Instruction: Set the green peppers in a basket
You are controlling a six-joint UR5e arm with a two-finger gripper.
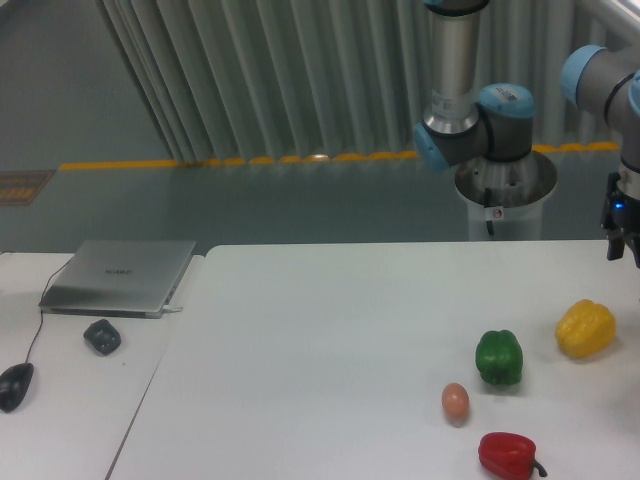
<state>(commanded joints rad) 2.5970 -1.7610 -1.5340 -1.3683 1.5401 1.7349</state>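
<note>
Nearest, low and left of the gripper [620, 240]: red pepper [508, 454] and egg [455, 402]. Farther back on the table [330, 330], green pepper [499, 357] resting below and left of the gripper, well apart, untouched. Yellow pepper [586, 328] just beneath the gripper. Gripper hanging at the right edge, cropped; fingers parted wide. Arm [470, 110] elbow raised behind, upper link vertical.
</note>
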